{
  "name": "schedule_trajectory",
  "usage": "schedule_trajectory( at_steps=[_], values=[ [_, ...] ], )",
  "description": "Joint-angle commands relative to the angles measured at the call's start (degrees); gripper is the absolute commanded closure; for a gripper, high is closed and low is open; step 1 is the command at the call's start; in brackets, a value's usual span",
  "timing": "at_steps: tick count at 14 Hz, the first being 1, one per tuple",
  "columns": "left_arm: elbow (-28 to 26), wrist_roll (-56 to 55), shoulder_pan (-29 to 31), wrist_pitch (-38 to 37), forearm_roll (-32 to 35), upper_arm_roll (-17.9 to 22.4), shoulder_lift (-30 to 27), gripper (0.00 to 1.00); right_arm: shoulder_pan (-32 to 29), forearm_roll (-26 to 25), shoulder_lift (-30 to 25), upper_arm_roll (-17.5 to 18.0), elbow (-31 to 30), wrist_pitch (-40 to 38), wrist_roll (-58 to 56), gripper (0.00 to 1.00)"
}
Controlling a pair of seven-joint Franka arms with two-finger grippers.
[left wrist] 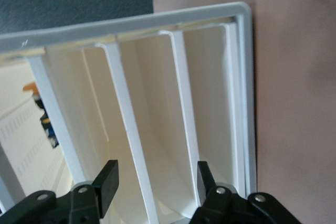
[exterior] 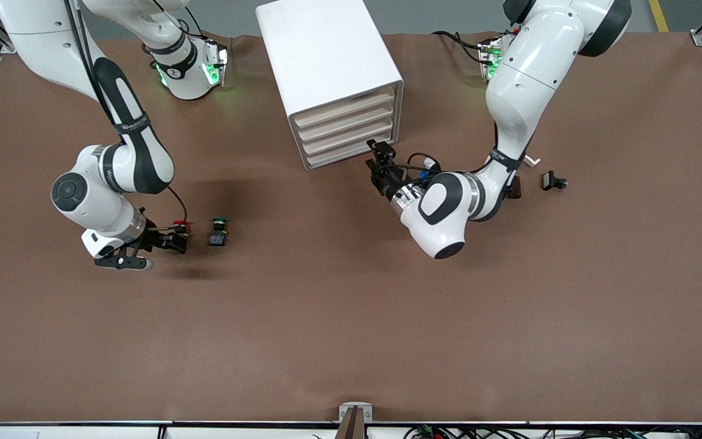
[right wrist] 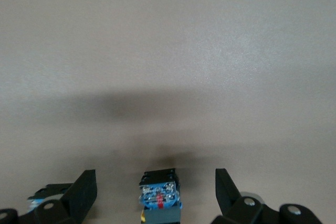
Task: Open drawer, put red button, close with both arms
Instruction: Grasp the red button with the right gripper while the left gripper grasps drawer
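The white cabinet (exterior: 326, 55) stands near the robots' bases, its four cream drawers (exterior: 351, 131) all pushed in. My left gripper (exterior: 378, 157) is open just in front of the lower drawers, at the cabinet's corner toward the left arm's end. In the left wrist view its fingers (left wrist: 107, 179) straddle one white drawer lip (left wrist: 134, 145) without touching it. The red button (exterior: 178, 227) lies on its side between the fingers of my open right gripper (exterior: 175, 236), low over the table. The right wrist view shows its blue base (right wrist: 159, 195) apart from both fingers (right wrist: 86, 187).
A green-capped button (exterior: 219, 231) lies on its side on the table just past my right gripper's fingertips. A small black part (exterior: 553, 181) lies toward the left arm's end, beside the left arm's elbow. The brown table (exterior: 351, 329) stretches toward the front camera.
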Motion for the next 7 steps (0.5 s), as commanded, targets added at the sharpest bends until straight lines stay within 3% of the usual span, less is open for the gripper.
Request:
schedule_trajectory(
  at_steps=[1, 7],
  values=[
    [0.93, -3.95, -0.76, -1.32, -3.36, 0.44, 1.71, 0.37, 0.48, 0.7, -0.13, -0.36, -2.73, 2.94, -0.93, 0.0],
    [0.84, -7.21, -2.09, -2.2, -3.54, 0.35, 1.89, 0.44, 0.65, 0.7, 0.93, -0.28, -3.87, 3.2, -1.38, 0.0]
  ],
)
